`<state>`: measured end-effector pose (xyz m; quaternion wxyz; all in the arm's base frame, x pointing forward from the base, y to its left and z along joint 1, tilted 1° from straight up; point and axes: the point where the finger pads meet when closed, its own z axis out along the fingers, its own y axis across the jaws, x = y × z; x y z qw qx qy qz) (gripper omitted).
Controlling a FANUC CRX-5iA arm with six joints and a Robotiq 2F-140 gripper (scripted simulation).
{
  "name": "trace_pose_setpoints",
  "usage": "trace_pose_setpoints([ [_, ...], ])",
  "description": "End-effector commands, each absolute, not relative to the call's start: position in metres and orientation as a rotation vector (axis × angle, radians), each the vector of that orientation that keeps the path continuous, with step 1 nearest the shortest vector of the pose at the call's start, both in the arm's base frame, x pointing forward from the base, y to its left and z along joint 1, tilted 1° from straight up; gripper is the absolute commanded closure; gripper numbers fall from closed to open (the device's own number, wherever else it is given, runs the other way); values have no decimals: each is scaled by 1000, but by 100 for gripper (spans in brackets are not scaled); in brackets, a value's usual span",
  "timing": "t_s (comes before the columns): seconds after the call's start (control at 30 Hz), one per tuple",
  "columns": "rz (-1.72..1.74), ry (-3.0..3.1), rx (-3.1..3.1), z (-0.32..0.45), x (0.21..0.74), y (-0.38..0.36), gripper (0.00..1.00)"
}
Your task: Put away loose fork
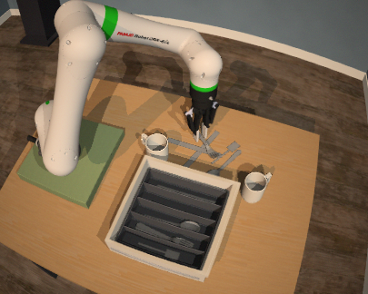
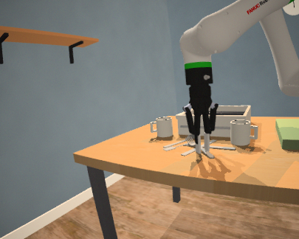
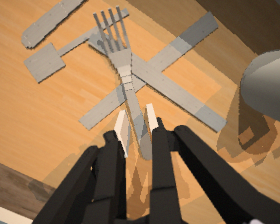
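The loose fork [image 3: 125, 70] lies flat on the counter on top of crossed grey utensils, tines pointing away from me in the wrist view. It also shows behind the tray in the top view [image 1: 209, 148]. My gripper [image 3: 138, 116] points straight down with its fingertips low at the counter, one on each side of the fork's handle end. The fingers stand narrow, with a small gap on each side of the handle, and do not pinch it. The tray [image 1: 174, 218] stands nearer the front; one of its slots holds forks [image 1: 169, 235], another a spoon [image 1: 190, 224].
Several flat knives and a spatula [image 3: 43, 62] lie crossed under and around the fork. A white mug [image 1: 156, 145] stands left of the pile and another mug [image 1: 254, 186] right of the tray's back corner. The arm's green base pad [image 1: 74, 163] is at the left.
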<state>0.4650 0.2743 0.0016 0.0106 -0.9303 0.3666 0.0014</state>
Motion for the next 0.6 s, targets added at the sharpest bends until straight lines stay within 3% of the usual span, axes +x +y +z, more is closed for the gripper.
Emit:
trace_pose_setpoints([
  [0.0,4,1144,-2903,2,465,274,81],
  [0.33,4,1144,-2903,2,465,274,81],
  [0.37,4,1144,-2903,2,465,274,96],
  [0.57,4,1144,-2903,2,465,274,96],
])
